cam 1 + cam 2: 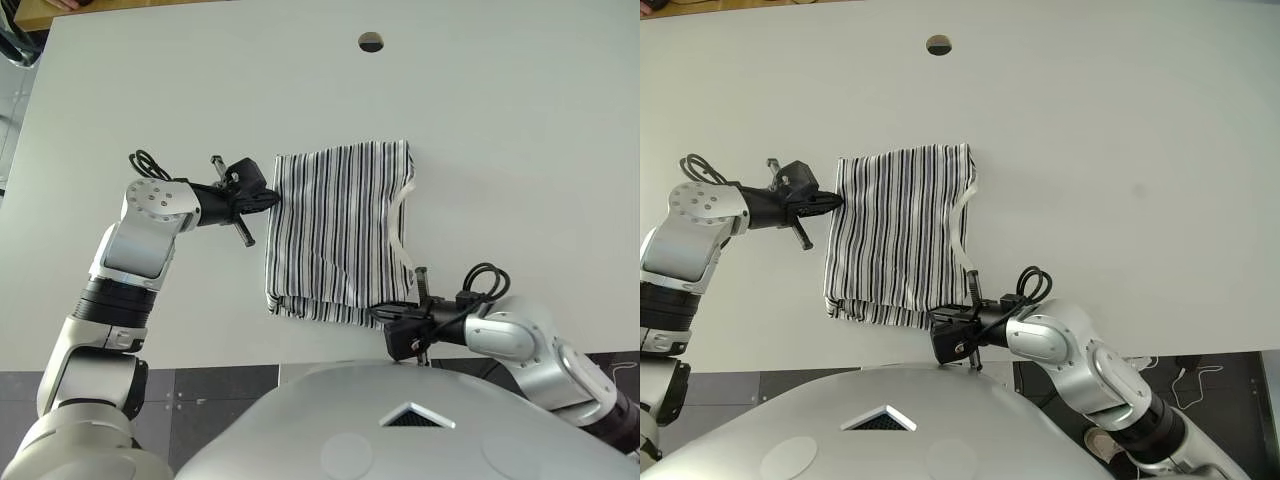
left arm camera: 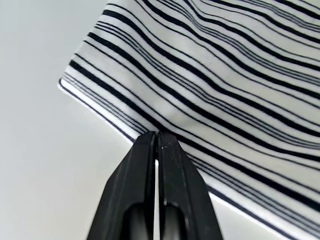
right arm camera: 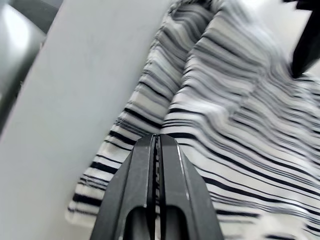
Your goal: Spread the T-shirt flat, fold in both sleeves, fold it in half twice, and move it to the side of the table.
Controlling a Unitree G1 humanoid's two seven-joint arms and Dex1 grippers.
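The black-and-white striped T-shirt [image 1: 335, 230] lies folded into a rough rectangle on the white table [image 1: 520, 150], with its white neckline along the right side. My left gripper [image 1: 272, 198] is at the shirt's left edge, near the far corner. In the left wrist view its fingers [image 2: 170, 165] are shut with the tips over the hem of the shirt [image 2: 225, 85]. My right gripper [image 1: 383, 316] sits at the shirt's near right corner, close to the table's front edge. It is shut over the striped fabric [image 3: 240, 115].
A round cable hole [image 1: 371, 42] sits at the far middle of the table. A wide bare tabletop stretches to the right and beyond the shirt. The table's front edge [image 1: 220, 364] runs just below the shirt's near fold.
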